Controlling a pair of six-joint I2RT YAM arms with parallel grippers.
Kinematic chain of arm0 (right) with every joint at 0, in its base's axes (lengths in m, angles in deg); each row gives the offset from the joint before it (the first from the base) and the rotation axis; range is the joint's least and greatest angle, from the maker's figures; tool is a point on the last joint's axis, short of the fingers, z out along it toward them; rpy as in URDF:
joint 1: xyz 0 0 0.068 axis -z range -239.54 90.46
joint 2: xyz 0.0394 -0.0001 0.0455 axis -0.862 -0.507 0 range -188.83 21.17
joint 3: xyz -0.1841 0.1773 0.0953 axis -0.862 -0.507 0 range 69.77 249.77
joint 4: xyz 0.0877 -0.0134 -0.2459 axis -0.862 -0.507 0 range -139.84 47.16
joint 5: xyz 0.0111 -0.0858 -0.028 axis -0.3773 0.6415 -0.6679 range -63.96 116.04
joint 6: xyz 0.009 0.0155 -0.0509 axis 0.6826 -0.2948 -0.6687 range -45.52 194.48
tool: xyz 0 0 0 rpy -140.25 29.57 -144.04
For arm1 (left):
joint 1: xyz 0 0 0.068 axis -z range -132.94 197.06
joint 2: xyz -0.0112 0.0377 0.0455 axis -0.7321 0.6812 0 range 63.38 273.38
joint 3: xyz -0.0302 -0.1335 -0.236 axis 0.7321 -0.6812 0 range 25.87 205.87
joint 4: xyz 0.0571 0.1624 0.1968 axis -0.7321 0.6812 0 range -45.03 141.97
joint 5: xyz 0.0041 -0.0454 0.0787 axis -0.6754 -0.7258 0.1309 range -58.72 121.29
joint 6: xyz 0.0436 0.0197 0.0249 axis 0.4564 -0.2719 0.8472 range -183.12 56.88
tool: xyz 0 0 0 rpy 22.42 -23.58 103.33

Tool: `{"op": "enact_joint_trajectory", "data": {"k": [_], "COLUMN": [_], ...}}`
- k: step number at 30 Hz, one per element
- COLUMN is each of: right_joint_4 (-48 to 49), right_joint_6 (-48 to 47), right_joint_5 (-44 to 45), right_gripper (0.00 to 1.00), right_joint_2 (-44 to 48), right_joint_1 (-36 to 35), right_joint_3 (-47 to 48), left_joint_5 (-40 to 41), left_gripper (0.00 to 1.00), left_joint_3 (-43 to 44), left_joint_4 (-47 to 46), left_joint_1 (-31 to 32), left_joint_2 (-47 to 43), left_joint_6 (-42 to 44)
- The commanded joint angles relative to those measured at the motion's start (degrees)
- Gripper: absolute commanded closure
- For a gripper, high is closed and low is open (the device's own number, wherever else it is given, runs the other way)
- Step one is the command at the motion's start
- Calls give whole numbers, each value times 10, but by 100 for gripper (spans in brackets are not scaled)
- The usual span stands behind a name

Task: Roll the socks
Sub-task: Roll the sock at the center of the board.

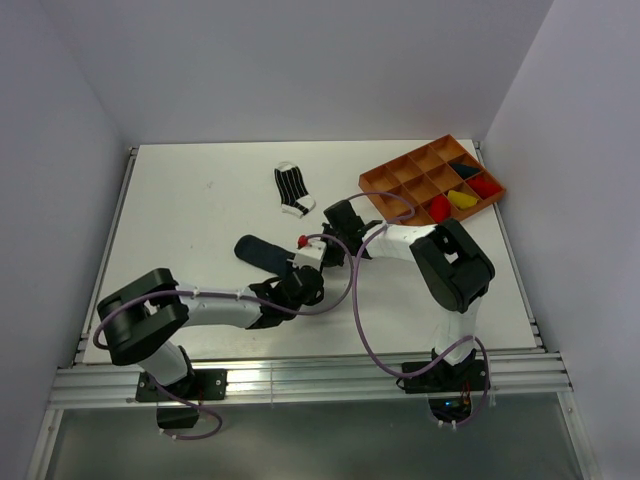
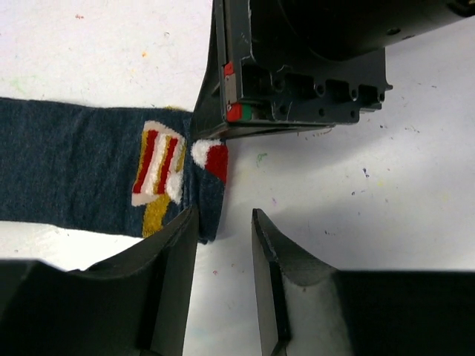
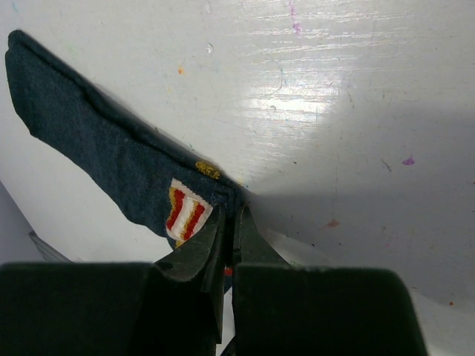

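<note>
Table point(image 1: 180, 190) is carrying at far right corner a tray point(image 1: 372, 182) holding red bundles point(image 1: 440, 207), yellow bundle point(image 1: 461, 199); my right gripper point(image 3: 231, 222) is pinching navy sock point(image 3: 96, 141), left gripper point(image 2: 225, 215) gaping.

A navy sock point(image 2: 74, 174) with red, white and yellow patterned cuff, a black-and-white striped sock point(image 1: 292, 189), an orange tray point(image 1: 385, 185), a white table point(image 1: 200, 200)

The navy sock point(image 2: 74, 170) is soft knit cloth, matt, its woven patch fuzzier. The white table point(image 2: 386, 185) under it is smooth, faintly glossy, paint-flecked. My left fingers point(image 2: 167, 289) are matt black plastic, finely ridged. At one o'clock the tray point(image 1: 400, 159) looks matt brown plastic.
</note>
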Motion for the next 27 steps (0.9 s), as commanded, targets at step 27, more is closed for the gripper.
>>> {"op": "enact_joint_trajectory", "data": {"k": [27], "right_joint_4": [-34], "right_joint_6": [-7], "right_joint_5": [2], "right_gripper": [100], "right_joint_2": [-11], "right_joint_1": [-2], "right_joint_3": [4], "left_joint_5": [22], "left_gripper": [61], "left_joint_3": [68], "left_joint_4": [50], "left_joint_1": [-21], "left_joint_2": [69], "left_joint_6": [-16]}}
